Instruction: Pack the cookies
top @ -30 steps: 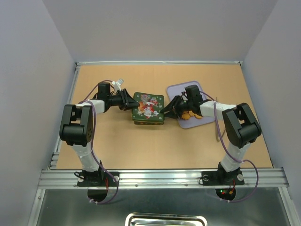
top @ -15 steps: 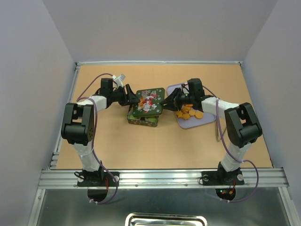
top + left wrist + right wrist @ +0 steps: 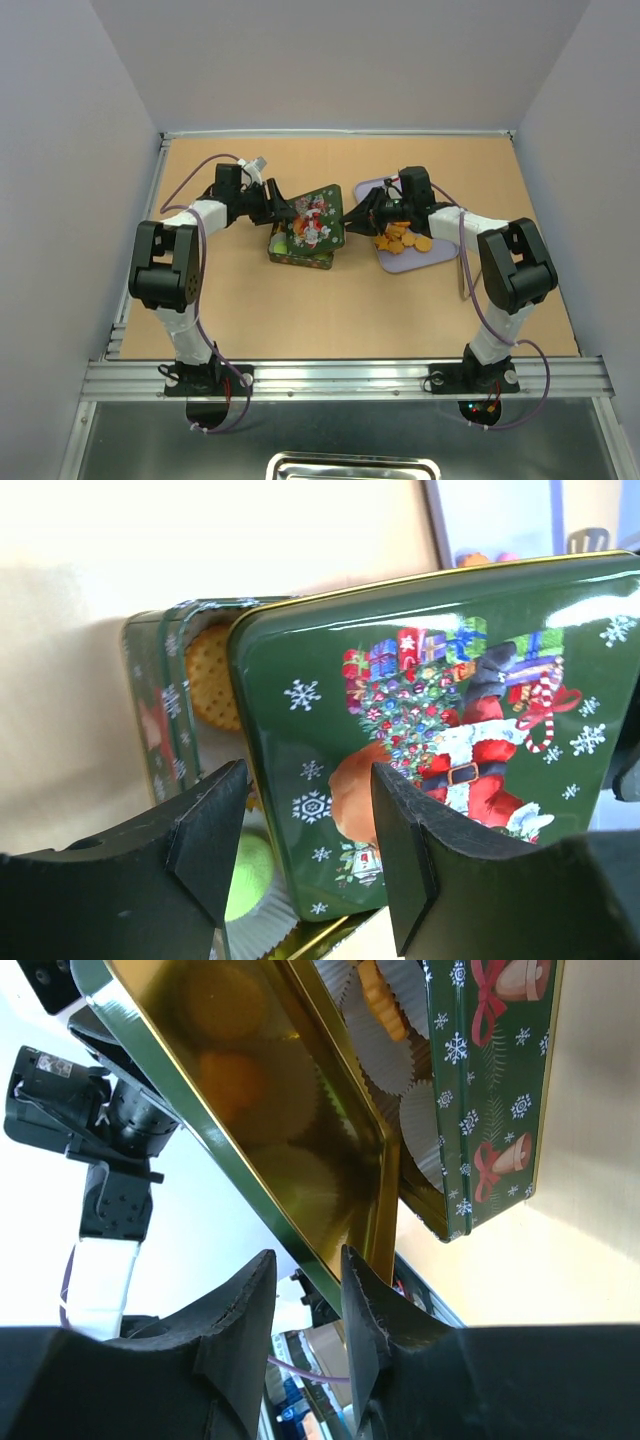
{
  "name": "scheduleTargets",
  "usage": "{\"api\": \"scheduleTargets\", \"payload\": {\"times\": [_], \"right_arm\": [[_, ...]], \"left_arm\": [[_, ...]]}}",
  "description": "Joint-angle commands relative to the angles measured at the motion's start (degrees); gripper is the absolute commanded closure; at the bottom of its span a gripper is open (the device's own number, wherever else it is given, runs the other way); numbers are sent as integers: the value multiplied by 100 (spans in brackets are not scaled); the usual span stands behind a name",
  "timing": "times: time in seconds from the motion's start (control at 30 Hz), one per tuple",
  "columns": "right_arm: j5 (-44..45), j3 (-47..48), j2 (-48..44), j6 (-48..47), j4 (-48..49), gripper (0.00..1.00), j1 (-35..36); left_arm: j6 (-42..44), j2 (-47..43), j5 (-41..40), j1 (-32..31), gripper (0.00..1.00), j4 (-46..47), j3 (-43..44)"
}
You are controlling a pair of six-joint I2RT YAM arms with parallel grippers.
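The cookies point(image 3: 402, 238) lie heaped on a lilac plate point(image 3: 384, 188) right of centre. A green Christmas tin point(image 3: 300, 252) stands open. Its lid point(image 3: 316, 216) is raised and tilted above it. My right gripper point(image 3: 352, 222) is shut on the lid's right rim, shown in the right wrist view point(image 3: 308, 1265) with the gold underside point(image 3: 270, 1070). My left gripper point(image 3: 278, 208) is open, and its fingers point(image 3: 215, 820) straddle the lid's left edge point(image 3: 440, 710). The tin point(image 3: 150, 700) holds a round orange cookie point(image 3: 212, 675) and a green one point(image 3: 248, 875) in paper cups.
A thin grey utensil point(image 3: 462, 272) lies by the right arm. A small white mount point(image 3: 256, 170) sits on the left gripper. Low walls edge the table at the back and sides.
The lid, which lay flat on the tin, has come off and now tilts steeply above it. The right gripper has moved up with it, and the cookies on the plate show.
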Motion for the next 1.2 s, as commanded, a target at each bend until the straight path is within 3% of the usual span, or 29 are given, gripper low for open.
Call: {"api": "scheduleTargets", "payload": {"times": [0.0, 0.17, 0.47, 0.83, 1.17], "right_arm": [[-165, -89, -43, -71, 299, 63, 3], [-147, -186, -17, -106, 290, 64, 3], [-147, -256, 44, -115, 299, 64, 3], [-147, -406, 238, -167, 299, 68, 12], [-121, -783, 317, -229, 299, 74, 3]], "left_arm": [[186, -556, -465, 45, 36, -609, 431], [317, -865, -773, 63, 36, -882, 643], [370, -1111, -1125, 177, 35, -794, -60], [291, -672, -906, 177, 35, -408, -745], [-7, -838, -625, 177, 35, 5, -895]]}}
